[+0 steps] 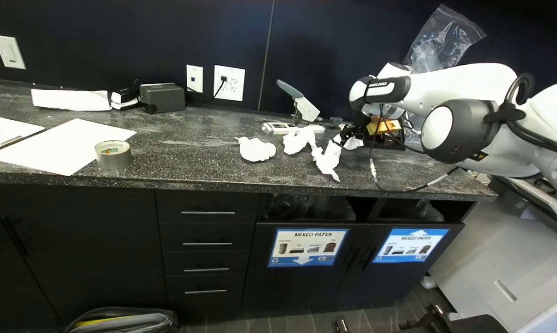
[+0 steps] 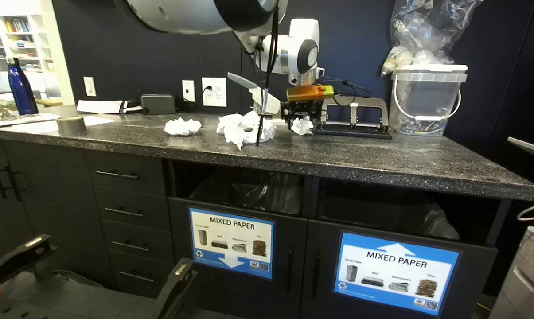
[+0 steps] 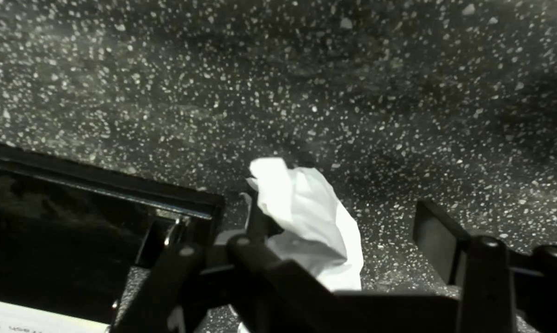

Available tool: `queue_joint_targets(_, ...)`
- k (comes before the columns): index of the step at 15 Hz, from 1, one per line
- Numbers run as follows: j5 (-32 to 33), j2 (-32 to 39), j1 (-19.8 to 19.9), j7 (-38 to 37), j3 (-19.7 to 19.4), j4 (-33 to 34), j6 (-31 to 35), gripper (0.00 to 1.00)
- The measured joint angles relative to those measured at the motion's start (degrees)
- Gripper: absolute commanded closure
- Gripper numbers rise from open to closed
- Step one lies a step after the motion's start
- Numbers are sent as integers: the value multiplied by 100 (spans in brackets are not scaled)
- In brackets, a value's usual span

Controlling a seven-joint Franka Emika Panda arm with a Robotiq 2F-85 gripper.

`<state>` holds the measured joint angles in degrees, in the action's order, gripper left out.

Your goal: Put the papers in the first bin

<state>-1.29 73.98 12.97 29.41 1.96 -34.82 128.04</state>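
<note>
In the wrist view a crumpled white paper [image 3: 313,203] lies between the fingers of my gripper [image 3: 347,231]. It sits against the left finger, and bare counter shows between it and the right finger [image 3: 437,245]. In an exterior view the gripper [image 2: 300,116] stands low over the counter with that wad beneath it. More papers rest to its left: a lone wad [image 1: 256,150], a second [image 1: 298,140] and a long twisted one [image 1: 327,158]. Below the counter are two dark slots with blue-and-white signs. The left one, its sign white across the top, best fits the first bin [image 2: 399,235].
A hole punch [image 2: 355,117] stands close to the gripper's right, and its black base [image 3: 52,231] fills the lower left of the wrist view. Behind the wads is a stapler [image 1: 306,108]. A clear bucket [image 2: 428,97] is farther right. A tape roll [image 1: 113,157] sits by flat sheets.
</note>
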Motion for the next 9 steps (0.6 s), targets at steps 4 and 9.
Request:
queue_joint_targets(4,0,84,6,83,0,23,369,80)
queue_joint_targets(9,0,97,22,156,0,23,444,94)
